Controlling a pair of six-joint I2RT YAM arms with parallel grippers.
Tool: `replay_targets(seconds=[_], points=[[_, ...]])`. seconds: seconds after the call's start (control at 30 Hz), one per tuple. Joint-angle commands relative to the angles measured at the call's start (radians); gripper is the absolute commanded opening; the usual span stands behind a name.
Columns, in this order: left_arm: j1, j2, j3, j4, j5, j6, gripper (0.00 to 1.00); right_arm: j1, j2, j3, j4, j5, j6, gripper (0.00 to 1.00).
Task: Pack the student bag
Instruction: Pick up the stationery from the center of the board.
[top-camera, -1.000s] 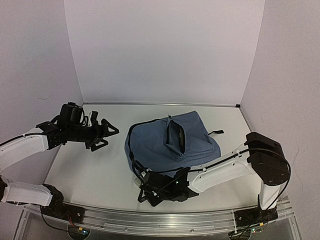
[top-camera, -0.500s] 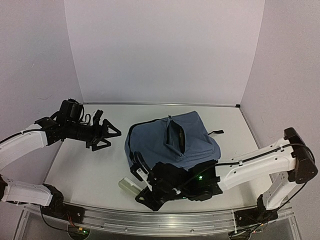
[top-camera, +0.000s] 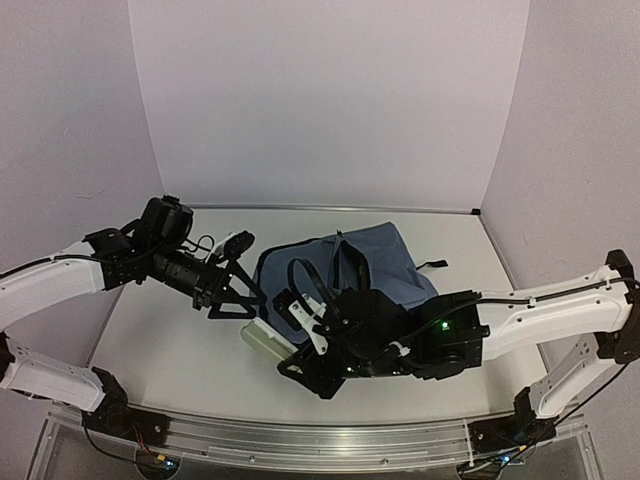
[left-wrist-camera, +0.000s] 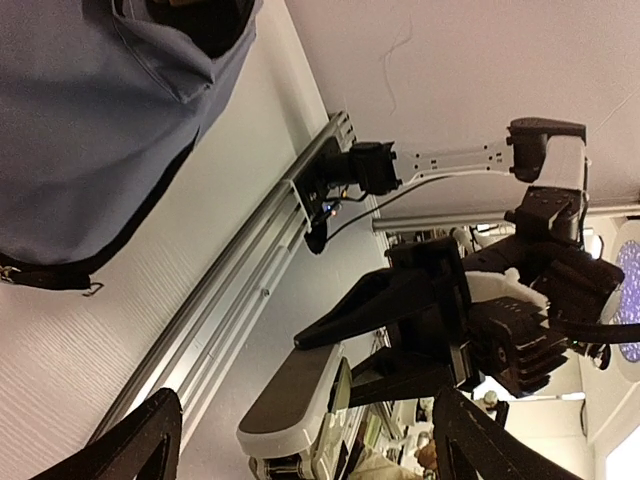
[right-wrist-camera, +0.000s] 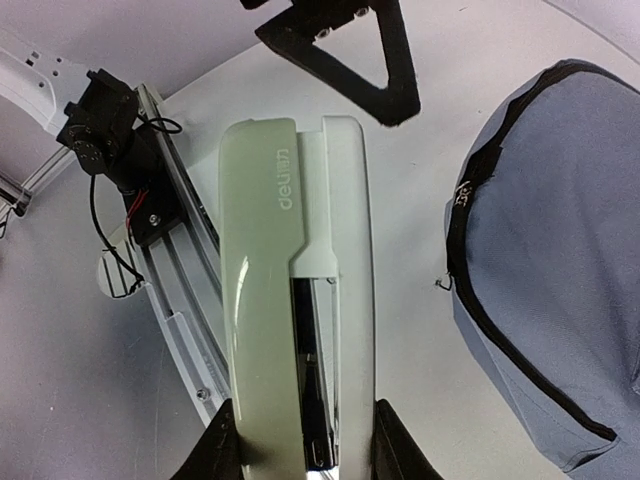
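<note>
The student bag (top-camera: 392, 256), slate blue with black zips, lies at the table's middle with a zipped pocket gaping on top; its edge also shows as the bag (left-wrist-camera: 90, 120) and the bag (right-wrist-camera: 560, 250). My right gripper (top-camera: 287, 346) is shut on a pale green and white stapler (top-camera: 262, 338), held above the table left of the bag. That stapler (right-wrist-camera: 295, 300) runs lengthwise between the black fingers (right-wrist-camera: 215, 452). My left gripper (top-camera: 250, 304) is open just left of the stapler (left-wrist-camera: 300, 400), which lies just beyond its spread fingertips (left-wrist-camera: 160, 405).
An aluminium rail (top-camera: 300, 435) runs along the near table edge, seen also as the rail (left-wrist-camera: 230, 290) and the rail (right-wrist-camera: 170, 290). White walls close the back and both sides. A black strap (top-camera: 432, 266) trails from the bag's right side.
My right arm has lifted the stapler off the front of the table, up and leftward. My left arm has swung right, bringing its open jaws up to the stapler.
</note>
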Motion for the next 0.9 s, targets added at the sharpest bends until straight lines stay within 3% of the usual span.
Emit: replay_targets(seconds=[0.0,0.17,0.3,0.37,0.63,0.77,0.87], points=[[-0.015,0.045,0.032,0.003,0.090,0.044,0.85,-0.001,0.000,0.052,-0.001,0.051,-0.031,0.23],[-0.018,0.069,0.036,0.012,0.144,0.038,0.81,-0.001,-0.004,0.050,-0.001,0.069,-0.029,0.23],[-0.023,0.090,0.033,0.023,0.183,0.031,0.62,-0.001,-0.002,0.055,-0.002,0.078,-0.040,0.23],[-0.029,0.102,0.033,0.014,0.193,0.037,0.58,-0.001,-0.002,0.056,-0.004,0.085,-0.048,0.23],[-0.048,0.137,0.031,0.013,0.216,0.043,0.57,-0.001,0.014,0.080,-0.019,0.098,-0.072,0.24],[-0.051,0.154,0.033,0.016,0.234,0.047,0.43,-0.001,0.015,0.081,-0.026,0.111,-0.079,0.24],[-0.052,0.158,0.030,0.014,0.234,0.053,0.25,-0.001,0.015,0.083,-0.031,0.118,-0.082,0.24]])
